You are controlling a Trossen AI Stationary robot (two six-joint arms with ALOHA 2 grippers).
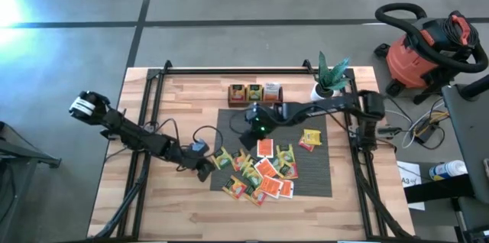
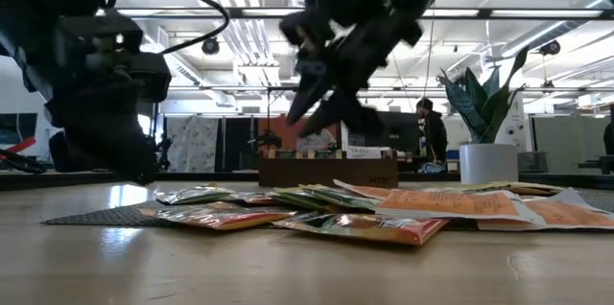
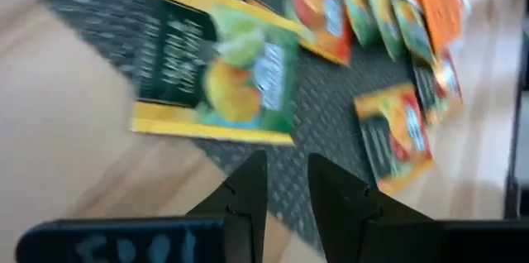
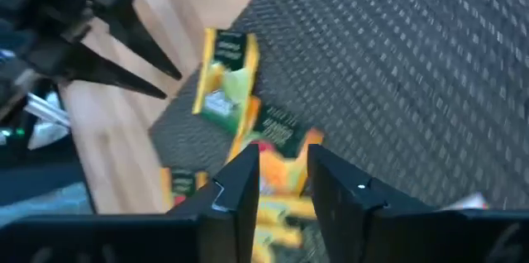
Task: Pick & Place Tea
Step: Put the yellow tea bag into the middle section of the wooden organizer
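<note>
On the wooden counter (image 1: 160,205), the small flat orange, yellow and green tea sachets (image 1: 263,174) lie scattered across the grey ribbed mat (image 1: 321,174), the left gripper (image 1: 205,168) at its edge with narrowly parted empty jaws, the right gripper (image 1: 252,124) above, likewise slightly open, holding nothing.

Print on the tea sachets (image 3: 219,73) smeared beyond reading in the left wrist view, pile (image 1: 260,174) overlapped so lower sachets are partly covered; contents of the wooden tray (image 1: 254,93) visible in the high view as three upright packets
</note>
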